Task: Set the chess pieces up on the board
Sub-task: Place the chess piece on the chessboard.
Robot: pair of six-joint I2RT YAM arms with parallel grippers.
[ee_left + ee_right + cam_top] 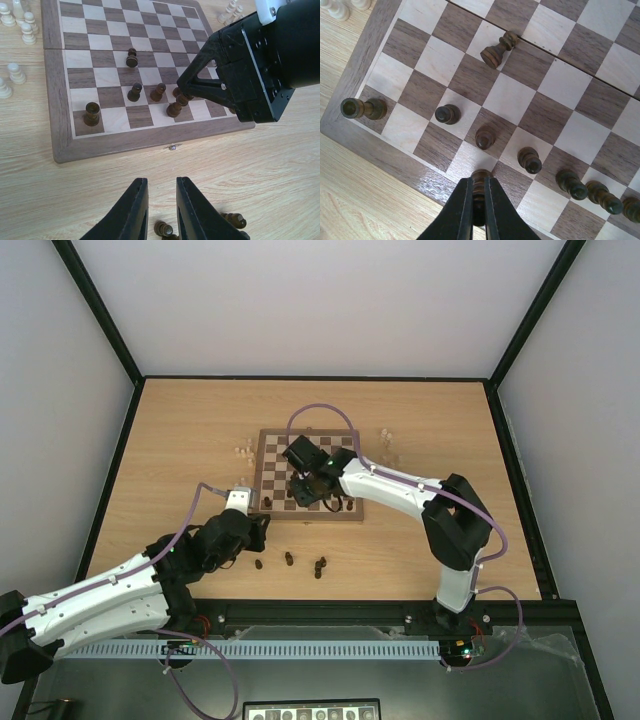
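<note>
The right gripper (pixel 478 187) is clenched on a dark chess piece (pixel 480 176). Its two black, wedge-shaped fingers pinch the turned stem just below the rounded head, over the near row of the board (pixel 390 157).

The other dark chess pieces (pixel 447 114) stand scattered across the near two rows, except one farther in toward the middle. They are small lathe-turned wooden men with glossy brown knobs and ringed collars, and a crenellated rook (pixel 362 108) stands on the corner square.

The board is flat, polished wood with walnut-dark and cream checks showing fine grain. It has a smooth mid-brown border and a seam across its middle. It lies near the centre of the pale, straight-grained table (pixel 250 170).

Cream pieces (pixel 17 74), matt and ivory-coloured, cluster on the table just beyond the board's left border, and a few more (pixel 231 11) sit past its far right corner.

The left gripper (pixel 161 187) hangs over the bare table in front of the board, its jaws only narrowly apart. A dark piece (pixel 164 230) shows low between the fingers. It is not gripped but merely lies beneath them.

Loose dark pieces (pixel 289 559) rest on the table nearby.
</note>
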